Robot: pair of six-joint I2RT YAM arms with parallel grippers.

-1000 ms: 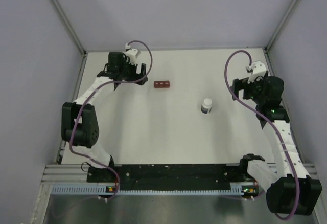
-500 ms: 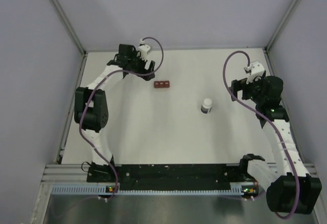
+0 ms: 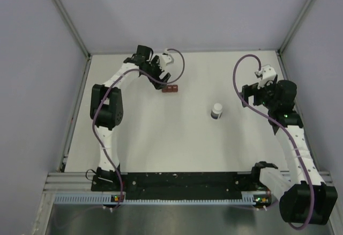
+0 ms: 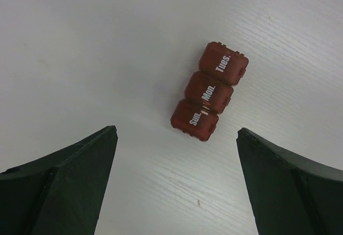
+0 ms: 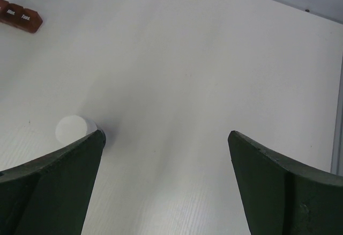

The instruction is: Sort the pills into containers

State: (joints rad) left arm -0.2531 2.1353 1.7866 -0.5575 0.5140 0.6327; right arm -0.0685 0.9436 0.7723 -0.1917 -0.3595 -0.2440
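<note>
The containers (image 3: 170,88) are a dark red-brown strip of three joined boxes with shut lids marked Sun., Mon. and Tues. (image 4: 210,91); they lie on the white table at the back, left of centre. My left gripper (image 3: 164,78) hovers right over their left end, open and empty (image 4: 176,131), the strip just beyond its fingertips. My right gripper (image 3: 250,92) is open and empty (image 5: 165,133) at the right. No loose pills are in view. A small white-capped bottle (image 3: 216,110) stands mid-table; its cap (image 5: 75,129) shows beside my right gripper's left finger.
The strip also shows far off in the right wrist view, as the containers (image 5: 21,16) at the upper left. Grey walls close the table's back and sides, with a metal corner post (image 3: 292,26) at the back right. The arm bases sit on the black rail (image 3: 182,180) at the near edge.
My left arm has swung right from the back-left corner and now reaches over the containers. The right arm, the strip and the bottle have stayed put.
</note>
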